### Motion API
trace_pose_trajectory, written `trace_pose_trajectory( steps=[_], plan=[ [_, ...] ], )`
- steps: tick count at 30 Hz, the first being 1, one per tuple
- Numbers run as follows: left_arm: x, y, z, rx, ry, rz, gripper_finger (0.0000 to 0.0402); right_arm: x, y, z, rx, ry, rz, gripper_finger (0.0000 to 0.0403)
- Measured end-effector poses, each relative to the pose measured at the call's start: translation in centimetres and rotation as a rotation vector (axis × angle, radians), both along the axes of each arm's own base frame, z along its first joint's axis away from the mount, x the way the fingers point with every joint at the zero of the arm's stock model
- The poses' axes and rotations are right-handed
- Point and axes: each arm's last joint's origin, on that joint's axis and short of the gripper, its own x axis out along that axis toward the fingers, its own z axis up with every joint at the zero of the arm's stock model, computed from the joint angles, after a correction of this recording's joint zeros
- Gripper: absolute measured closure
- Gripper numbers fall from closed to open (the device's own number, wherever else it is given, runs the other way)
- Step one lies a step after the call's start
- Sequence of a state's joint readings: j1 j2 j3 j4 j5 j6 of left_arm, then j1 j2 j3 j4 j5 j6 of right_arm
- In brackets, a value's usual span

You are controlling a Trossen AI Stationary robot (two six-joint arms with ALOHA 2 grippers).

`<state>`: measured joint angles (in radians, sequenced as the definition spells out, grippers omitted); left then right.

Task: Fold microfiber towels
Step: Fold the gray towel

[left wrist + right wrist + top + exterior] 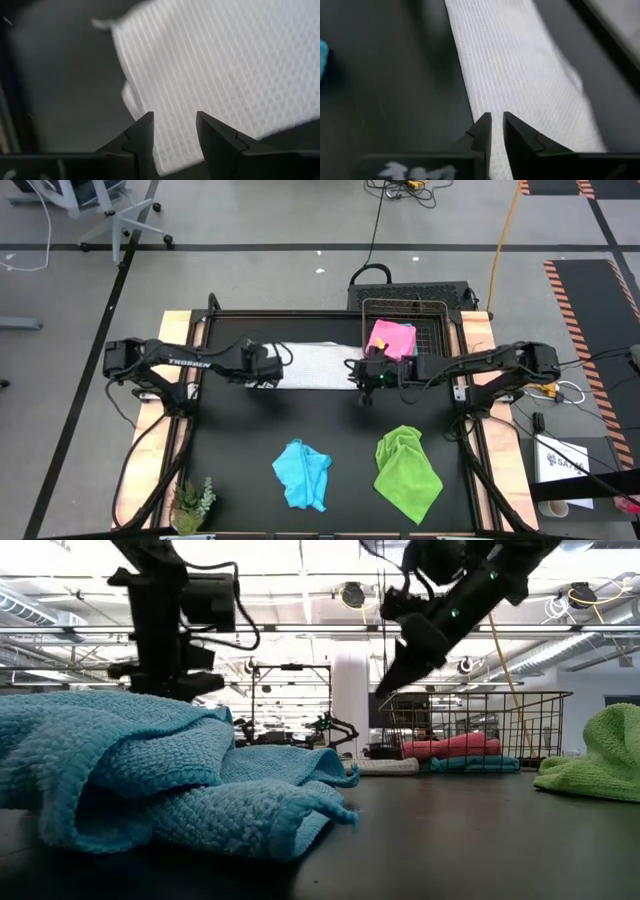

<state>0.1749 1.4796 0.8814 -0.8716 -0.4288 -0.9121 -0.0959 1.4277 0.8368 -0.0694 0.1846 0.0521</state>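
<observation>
A white-grey towel (315,365) lies flat as a long folded strip at the far middle of the black table, and also shows low in the low view (385,766). My left gripper (175,125) stands open over the strip's left end (210,75), with nothing between its fingers. My right gripper (497,122) hangs shut over the strip's right end (520,65), raised above the table (388,685) and holding nothing. A light blue towel (302,475) and a lime green towel (407,470) lie crumpled near the front edge. A pink towel (392,338) rests in the wire basket (435,330).
The wire basket stands at the far right; in the low view the pink towel (455,747) lies on a teal cloth (480,764) inside it. A small green plant (192,505) stands at the front left corner. Bare black table (240,430) lies between the strip and the front towels.
</observation>
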Motion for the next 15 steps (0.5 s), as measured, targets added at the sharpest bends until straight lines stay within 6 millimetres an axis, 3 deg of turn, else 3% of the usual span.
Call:
trace_pose_trajectory(
  steps=[7, 15],
  plan=[
    [-1.2, -1.3, -1.9, -0.029, 0.026, 0.04, 0.0262, 0.0, 0.3, -3.3, 0.075, 0.048, -0.056, 0.0398],
    [-1.8, -1.6, -3.5, -0.028, 0.004, 0.052, 0.0347, 0.7, 0.3, -4.2, 0.076, 0.027, -0.055, 0.0402]
  ],
)
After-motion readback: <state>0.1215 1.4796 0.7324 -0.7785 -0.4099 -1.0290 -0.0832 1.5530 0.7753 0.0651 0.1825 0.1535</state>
